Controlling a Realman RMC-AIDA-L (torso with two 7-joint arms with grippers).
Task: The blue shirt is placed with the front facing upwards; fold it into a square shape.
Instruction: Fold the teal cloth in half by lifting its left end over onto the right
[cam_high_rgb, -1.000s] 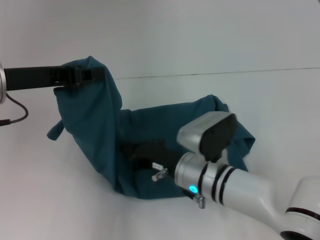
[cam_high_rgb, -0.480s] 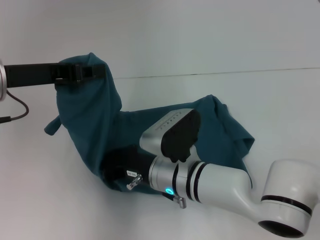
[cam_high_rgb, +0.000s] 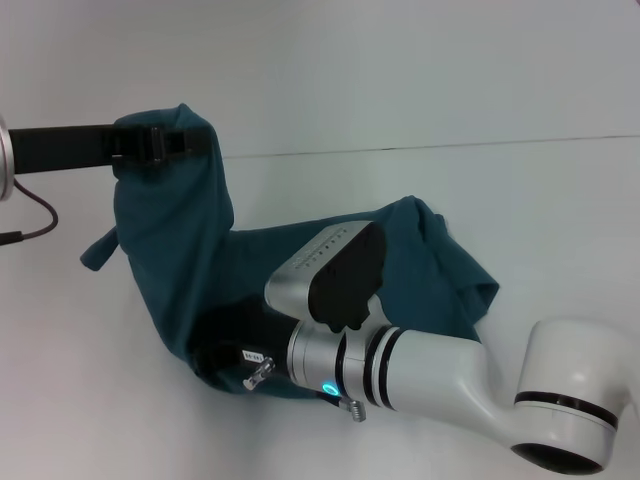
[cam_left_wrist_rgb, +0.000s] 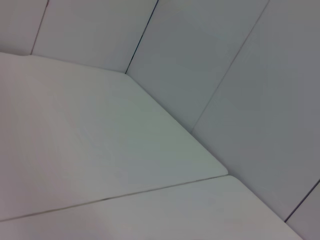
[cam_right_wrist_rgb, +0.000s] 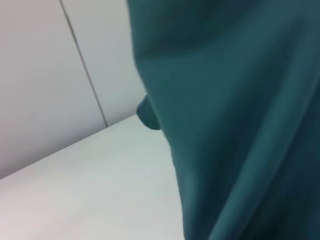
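The blue shirt (cam_high_rgb: 170, 250) hangs bunched between my two grippers in the head view, with its chest print hidden in the folds. At the upper left, my left gripper (cam_high_rgb: 176, 145) is raised and shut on one end of the cloth, which drapes down from it. Low over the table, my right gripper (cam_high_rgb: 216, 356) is black and half buried in the shirt's bottom fold, shut on the fabric. The shirt's other end lies crumpled on the table at the right (cam_high_rgb: 450, 270). The right wrist view shows teal cloth (cam_right_wrist_rgb: 240, 125) close up. The left wrist view shows no shirt.
The white table (cam_high_rgb: 80, 400) runs to a white panelled wall (cam_high_rgb: 400, 70) behind. A black cable (cam_high_rgb: 35, 220) loops at the left edge. My right arm's white forearm (cam_high_rgb: 430, 370) lies across the front of the shirt.
My right gripper has swung left, dragging the shirt's bottom fold with it. The right-hand heap has shifted slightly left. My left gripper has stayed in place.
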